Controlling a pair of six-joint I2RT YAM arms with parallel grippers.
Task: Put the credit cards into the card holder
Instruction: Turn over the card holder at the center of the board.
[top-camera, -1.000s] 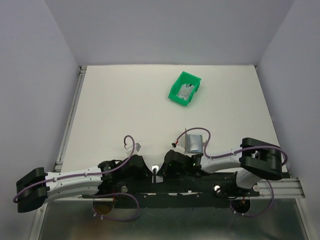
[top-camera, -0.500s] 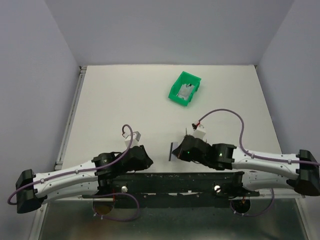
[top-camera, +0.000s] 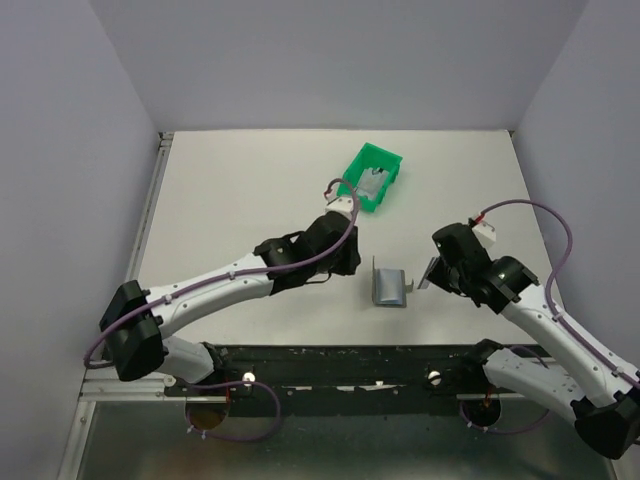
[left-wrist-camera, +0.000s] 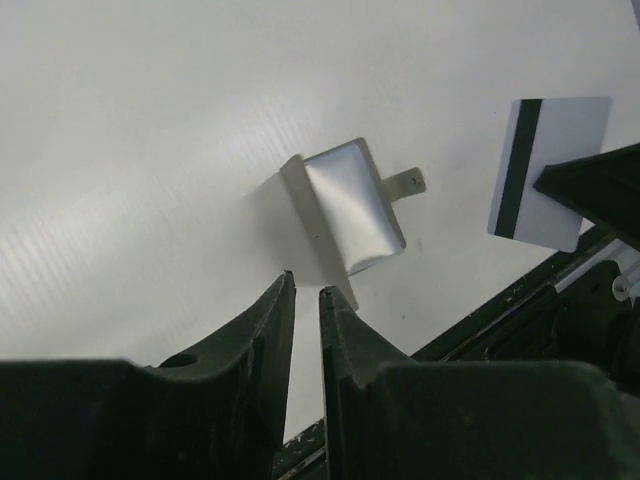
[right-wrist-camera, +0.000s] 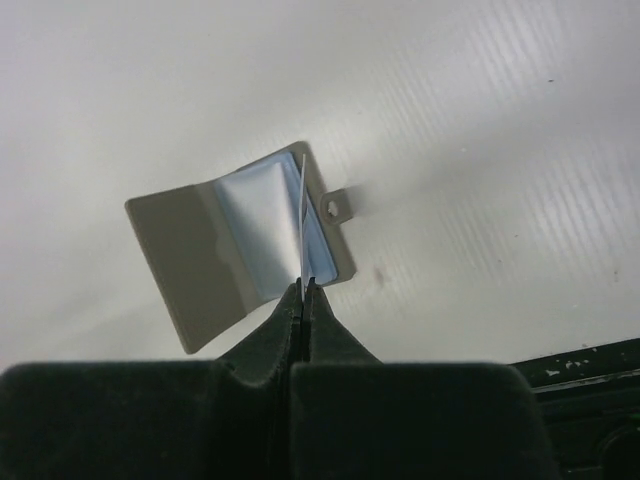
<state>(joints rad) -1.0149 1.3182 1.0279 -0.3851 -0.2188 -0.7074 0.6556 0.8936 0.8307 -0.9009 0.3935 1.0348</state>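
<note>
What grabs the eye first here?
The right gripper pinches a striped credit card edge-on, close to the open card holder lying mid-table. Next comes the bright green bin farther back. The left gripper hovers empty near the holder, jaws slightly apart.

The pincer (right-wrist-camera: 303, 288) is pinched shut on a card (right-wrist-camera: 302, 225) seen edge-on, a thin pale line rising from its tips. Just beyond the tips a wallet (right-wrist-camera: 200, 260) lies open on the white table (right-wrist-camera: 480, 150), its flap to the left and its snap tab (right-wrist-camera: 335, 205) to the right.
</note>
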